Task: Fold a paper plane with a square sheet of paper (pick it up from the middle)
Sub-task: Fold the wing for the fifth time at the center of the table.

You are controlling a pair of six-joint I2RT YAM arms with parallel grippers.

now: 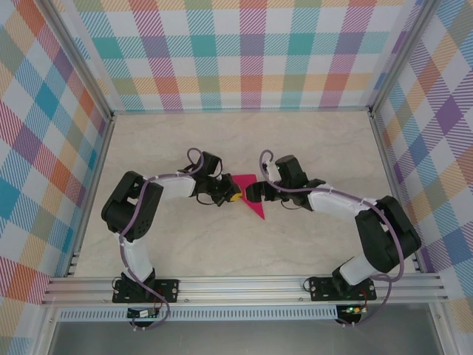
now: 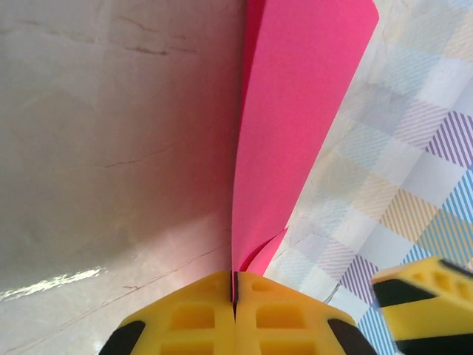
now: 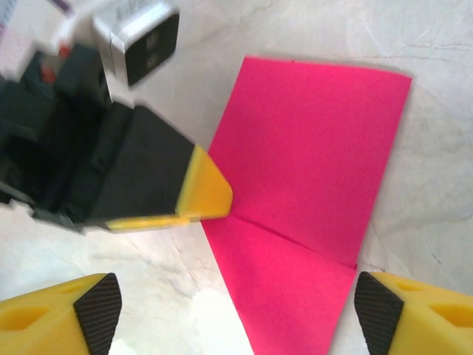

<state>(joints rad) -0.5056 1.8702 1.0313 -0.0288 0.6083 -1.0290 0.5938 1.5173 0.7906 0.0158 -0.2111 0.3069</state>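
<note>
The magenta-pink paper point(image 1: 251, 198) lies mid-table, partly folded into a pointed shape whose tip points toward the near edge. In the right wrist view the paper point(image 3: 310, 192) shows a crease across it and a triangular lower part. My left gripper point(image 1: 230, 195) is shut on the paper's left edge; its yellow fingers point(image 2: 235, 292) pinch the pink layers point(image 2: 295, 118) between them. My right gripper point(image 1: 253, 192) hovers over the paper from the right, open, with its fingertips point(image 3: 96, 310) wide apart on either side of the sheet. The left gripper's yellow finger point(image 3: 203, 192) shows in the right wrist view.
The marble-patterned tabletop point(image 1: 310, 140) is walled by checked panels point(image 1: 244, 52) at the back and both sides. An aluminium rail point(image 1: 244, 287) runs along the near edge with both arm bases on it.
</note>
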